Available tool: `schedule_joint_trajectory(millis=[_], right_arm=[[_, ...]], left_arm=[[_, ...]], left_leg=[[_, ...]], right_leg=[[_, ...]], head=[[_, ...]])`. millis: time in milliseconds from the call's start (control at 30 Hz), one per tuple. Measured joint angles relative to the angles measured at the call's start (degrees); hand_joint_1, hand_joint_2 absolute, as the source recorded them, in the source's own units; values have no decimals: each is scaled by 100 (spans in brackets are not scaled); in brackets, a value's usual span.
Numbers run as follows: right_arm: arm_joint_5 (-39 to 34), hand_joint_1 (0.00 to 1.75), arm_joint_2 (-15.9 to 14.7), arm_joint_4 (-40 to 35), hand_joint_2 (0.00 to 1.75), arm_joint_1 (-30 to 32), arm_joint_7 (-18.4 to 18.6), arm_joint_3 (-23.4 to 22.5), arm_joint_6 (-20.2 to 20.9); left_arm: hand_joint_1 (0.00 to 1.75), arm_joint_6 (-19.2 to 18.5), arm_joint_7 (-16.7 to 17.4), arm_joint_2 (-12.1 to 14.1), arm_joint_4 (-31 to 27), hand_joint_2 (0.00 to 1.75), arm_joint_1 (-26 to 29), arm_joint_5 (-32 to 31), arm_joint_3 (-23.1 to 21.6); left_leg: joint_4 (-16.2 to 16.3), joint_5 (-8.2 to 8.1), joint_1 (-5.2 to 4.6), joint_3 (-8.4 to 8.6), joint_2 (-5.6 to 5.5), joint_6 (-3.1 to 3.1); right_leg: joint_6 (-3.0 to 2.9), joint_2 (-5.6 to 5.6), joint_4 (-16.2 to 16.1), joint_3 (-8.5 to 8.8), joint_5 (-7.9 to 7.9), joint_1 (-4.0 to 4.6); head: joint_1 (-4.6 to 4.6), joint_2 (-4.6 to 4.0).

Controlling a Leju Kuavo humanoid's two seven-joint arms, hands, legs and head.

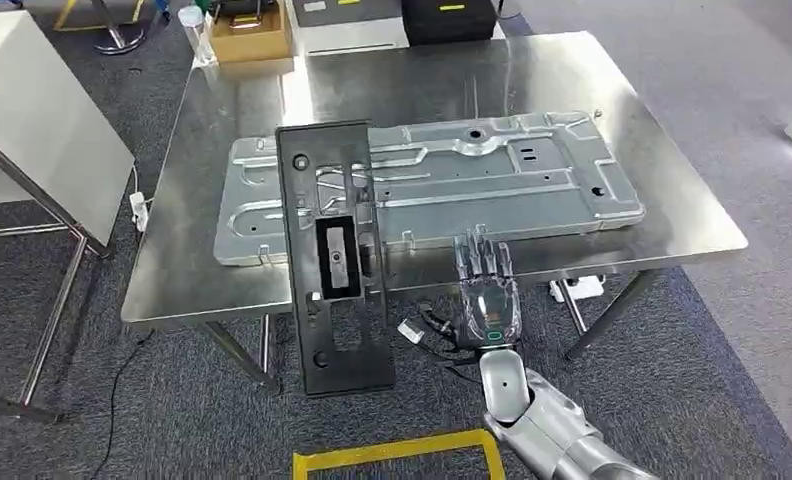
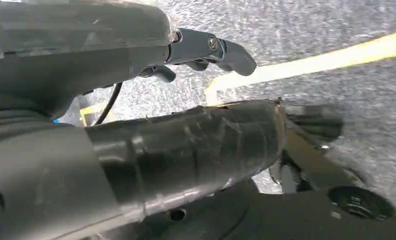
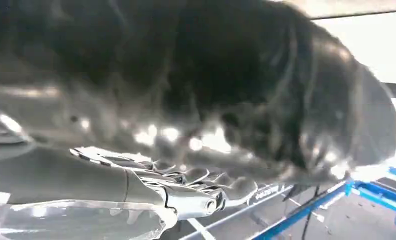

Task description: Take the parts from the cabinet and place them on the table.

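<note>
**Black panel overhanging the near edge**

Steel surface (image 1: pixel 662 215), head view: a silver stamped plate (image 1: pixel 427 185) lies flat; the black panel (image 1: pixel 334 255) lies across it and juts well past the near edge over grey carpet, so it may tip off if nudged. The right robot hand (image 1: pixel 485 290), fingers extended and empty, hangs at that edge.

Left wrist view: the left robot hand (image 2: pixel 136 125) holds nothing, fingers apart.

Right wrist view: blurred; grasp indeterminable.
</note>
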Motion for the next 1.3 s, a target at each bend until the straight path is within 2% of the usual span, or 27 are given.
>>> schedule_joint_trajectory(millis=[33, 67, 100, 200, 267, 300, 367, 400, 433, 467, 533, 567, 600, 733, 767, 867, 900, 933, 1000, 1033, 1067, 1100, 1133, 1167, 1233, 1267, 1300], right_arm=[[0, 0, -32, -72, 0, 0, 4, 13, -2], [0, 0, -55, -168, 0, -1, 9, 15, -2], [0, 0, -87, -225, 0, -4, 11, 17, -4], [0, 0, -138, -374, 0, 9, 11, 30, -2], [0, 0, -183, -404, 0, 16, 6, 35, 0], [0, 0, -186, -433, 0, 22, 2, 35, 0], [0, 0, -207, -439, 0, 40, 0, 33, 0], [0, 0, -216, -441, 0, 60, 0, 33, 0], [0, 0, -218, -448, 0, 85, 0, 33, 0], [0, 0, -225, -468, 0, 99, -4, 33, 0], [0, 0, -227, -516, 0, 103, -35, 6, 0], [0, 0, -227, -555, 0, 98, -48, -24, 0], [0, 0, -227, -583, 0, 97, -55, -51, 0], [0, 0, -227, -627, 0, 131, -70, -120, 0], [0, 0, -227, -627, 0, 130, -70, -123, 2], [2, 0, -227, -660, 0, 136, -70, -127, 2], [0, 0, -227, -660, 0, 144, -70, -127, 2], [0, 0, -227, -660, 0, 162, -72, -127, 2], [0, 0, -227, -660, 0, 197, -72, -129, 2], [0, 0, -227, -662, 0, 198, -72, -129, 0], [0, 0, -227, -675, 0, 194, -72, -133, 0], [0, 0, -225, -699, 0, 193, -72, -136, 0], [0, 0, -229, -714, 0, 188, -70, -149, -2], [0, 0, -229, -721, 0, 187, -72, -160, 0], [0, 0, -225, -721, 0, 196, -72, -162, -2], [0, 0, -232, -721, 0, 197, -72, -166, 0], [0, 0, -231, -721, 0, 196, -72, -171, 0]], left_arm=[[0, 0, 0, 0, 0, 0, -8, 2, 0], [0, 2, 0, 2, 0, 0, -21, 2, 0], [0, 2, 0, 2, 0, 0, -22, 2, 2], [0, 2, 0, 0, 0, 0, -19, 2, 9], [0, 2, 13, -15, 2, 0, -32, 4, 13], [0, 2, 17, -13, 0, 0, -31, 4, 13], [0, 0, 17, -15, 0, 0, -29, 4, 15], [0, 0, 17, -15, 0, 0, -29, 4, 15], [0, -2, 17, -15, 0, 0, -28, 4, 15], [0, -2, 20, -20, 0, 0, -28, 4, 17], [0, -2, 26, -24, 0, 0, -29, 4, 24], [0, -2, 26, -24, 0, 0, -35, 4, 24], [0, 0, 26, -22, 0, 0, -38, 4, 24], [0, 2, 35, -22, 0, 0, -11, 4, 33], [0, 2, 35, -22, 0, 0, -9, 4, 37], [0, 4, 42, -22, 0, 0, 9, 4, 37], [0, 2, 42, -24, 0, 0, 6, 4, 37], [0, 2, 42, -28, 0, 0, 0, 4, 37], [0, 2, 42, -28, 0, 0, -8, 4, 37], [0, 2, 42, -28, 0, 0, -9, 4, 37], [0, 2, 42, -24, 0, 0, -15, 4, 37], [0, 9, 42, 29, -15, 0, -25, 4, 37], [0, 4, 37, 20, -13, 0, -42, 4, 37], [0, 7, 37, 20, -13, 0, -55, 4, 37], [0, 7, 35, 20, -13, 0, -63, 4, 37], [0, 4, 37, 2, -11, 0, -57, 4, 37], [0, 2, 37, -7, -11, 0, -61, 4, 37]], left_leg=[[-500, -20, -2, 367, 0, 36], [-927, -235, -36, 637, -1, 60], [-1135, -294, -43, 719, -7, 93], [-1128, -128, -54, 587, -5, 211], [-1165, 24, -15, 481, 46, 307], [-1156, 123, -17, 363, 58, 356], [-1143, 270, -20, 163, 64, 353], [-1129, 337, -19, 65, 64, 346], [-1116, 403, -17, -32, 65, 336], [-1097, 460, -14, -124, 67, 318], [-1024, 560, -3, -313, 68, 267], [-968, 600, 6, -392, 68, 229], [-947, 644, -19, -455, 62, 178], [-1000, 872, 4, -498, 39, 26], [-930, 729, 34, -542, 44, -8], [106, -400, 35, -866, 42, -35], [512, -593, 34, -923, 41, -37], [798, -597, 34, -918, 41, -33], [754, -202, 21, -610, 42, 13], [396, 3, -6, -267, 41, 65], [-109, 16, -50, 154, 38, 146], [-661, -208, -102, 593, 39, 243], [-1120, -343, -118, 838, 53, 255], [-1144, -362, -138, 806, 44, 238], [-1188, -240, -166, 763, 43, 314], [-1263, -103, -96, 734, 73, 337], [-1271, -30, -102, 654, 84, 364]], right_leg=[[22, 2, 36, -53, 40, 1], [52, 4, 58, -97, 65, 27], [85, -6, 68, -102, 106, 24], [212, -9, -9, -102, 305, 31], [245, 33, 204, -230, -101, -3], [274, 39, 669, -374, -597, -24], [322, 44, 1519, -563, -1116, -40], [340, 43, 1815, -583, -1162, -43], [354, 43, 1916, -510, -1026, -57], [363, 43, 1804, -342, -809, -75], [367, 42, 1018, 305, -410, -109], [360, 48, 504, 647, -519, -118], [354, 60, 129, 906, -798, -90], [149, 69, 33, 742, -664, -33], [74, 37, 24, 675, -576, -50], [-23, 32, 28, 404, -345, -25], [-31, 30, 33, 296, -266, -5], [-34, 30, 40, 194, -190, 16], [-30, 21, 57, -1, -50, 56], [-27, 22, 67, -86, 17, 73], [-24, 24, 72, -138, 80, 77], [1, 18, 81, -159, 125, 79], [30, 13, 85, -173, 174, 76], [60, -11, 62, -174, 246, 61], [147, -23, -21, -165, 388, 30], [186, -9, 7, -192, 346, 36], [219, 34, 121, -253, 58, 22]], head=[[0, 0], [-2, 0], [9, 0], [9, 0], [13, 0], [13, 0], [13, 0], [15, 0], [15, 0], [15, 0], [13, 0], [13, 0], [15, 0], [13, 0], [2, 0], [4, 0], [2, 0], [2, 0], [0, 0], [2, 0], [2, 0], [9, 0], [-4, 0], [0, 0], [-9, 0], [-2, 0], [-7, 0]])
